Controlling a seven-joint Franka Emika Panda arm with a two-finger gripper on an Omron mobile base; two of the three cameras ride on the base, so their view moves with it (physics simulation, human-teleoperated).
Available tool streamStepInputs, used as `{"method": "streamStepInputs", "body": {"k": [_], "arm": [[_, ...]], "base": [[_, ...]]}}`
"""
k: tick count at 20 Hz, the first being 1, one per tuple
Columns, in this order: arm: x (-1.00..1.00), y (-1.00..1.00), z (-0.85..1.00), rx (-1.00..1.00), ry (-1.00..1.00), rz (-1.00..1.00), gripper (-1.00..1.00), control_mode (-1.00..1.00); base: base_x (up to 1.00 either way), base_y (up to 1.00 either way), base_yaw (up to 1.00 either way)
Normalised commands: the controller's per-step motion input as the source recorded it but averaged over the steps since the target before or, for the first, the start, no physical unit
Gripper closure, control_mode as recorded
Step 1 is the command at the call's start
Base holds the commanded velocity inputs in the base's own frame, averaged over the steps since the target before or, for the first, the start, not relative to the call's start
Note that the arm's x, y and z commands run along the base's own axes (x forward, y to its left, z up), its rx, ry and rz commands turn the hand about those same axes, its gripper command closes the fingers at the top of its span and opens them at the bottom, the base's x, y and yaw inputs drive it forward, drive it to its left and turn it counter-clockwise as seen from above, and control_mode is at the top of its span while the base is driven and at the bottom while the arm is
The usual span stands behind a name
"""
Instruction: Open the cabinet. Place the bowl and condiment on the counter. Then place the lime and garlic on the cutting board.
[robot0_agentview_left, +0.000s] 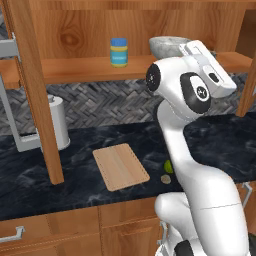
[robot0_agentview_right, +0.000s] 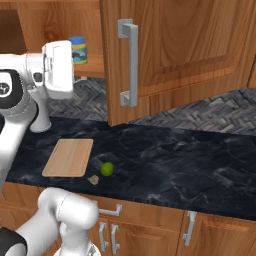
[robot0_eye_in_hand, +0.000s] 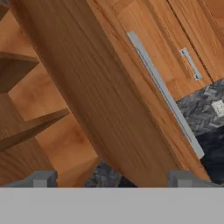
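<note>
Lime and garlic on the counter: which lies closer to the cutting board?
The garlic, the tan lump. It sits just off the cutting board's near corner, while the green lime lies beyond it, farther from the board.

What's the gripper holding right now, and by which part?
Nothing. The gripper is open, its fingertips spread apart with only the cabinet door edge ahead, not clamped.

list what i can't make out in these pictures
- Bowl, left base view: the arm's hand covers its right side; its inside is not visible.
- Lime, left base view: half hidden behind the arm.
- Jar, right base view: its left edge is cut by the hand; label too small to read.
</note>
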Motion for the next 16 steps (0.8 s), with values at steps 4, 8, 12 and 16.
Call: {"method": "streamStepInputs", "body": {"k": [4, 8, 12, 16], "arm": [[0.36, -0.17, 0.0, 0.05, 0.01, -0.09, -1.0, -1.0], [0.28, -0.19, 0.0, 0.02, 0.0, -0.09, -1.0, -1.0], [0.23, -0.31, 0.0, 0.01, 0.0, -0.09, -1.0, -1.0], [0.24, -0.25, 0.0, 0.0, 0.0, -0.09, -1.0, -1.0]], "base": [[0.0, 0.0, 0.0], [0.0, 0.0, 0.0], [0.0, 0.0, 0.0], [0.0, 0.0, 0.0]]}}
